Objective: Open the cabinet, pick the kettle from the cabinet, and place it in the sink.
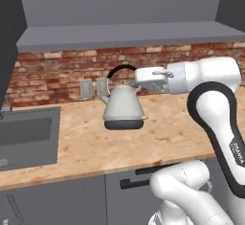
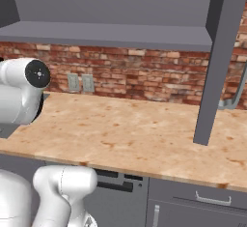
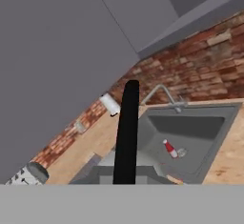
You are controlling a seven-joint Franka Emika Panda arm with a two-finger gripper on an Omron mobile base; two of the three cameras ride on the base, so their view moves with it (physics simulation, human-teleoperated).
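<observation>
One black kettle handle (image 3: 127, 132) fills the near hand view, pinched in the claw (image 1: 137, 77), jaws closed tight on it. One kettle (image 1: 123, 106) hangs above the worktop (image 1: 91, 145), right of one sink (image 1: 26, 135). Sink basin holds one red bottle (image 3: 169, 148). Two wall outlets (image 1: 94, 87).

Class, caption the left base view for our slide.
Gripper shut on kettle's handle, holding kettle above counter, right of sink.

kettle (image 1: 123, 105) above counter (image 1: 86, 142), sink (image 1: 26, 138) left
</observation>
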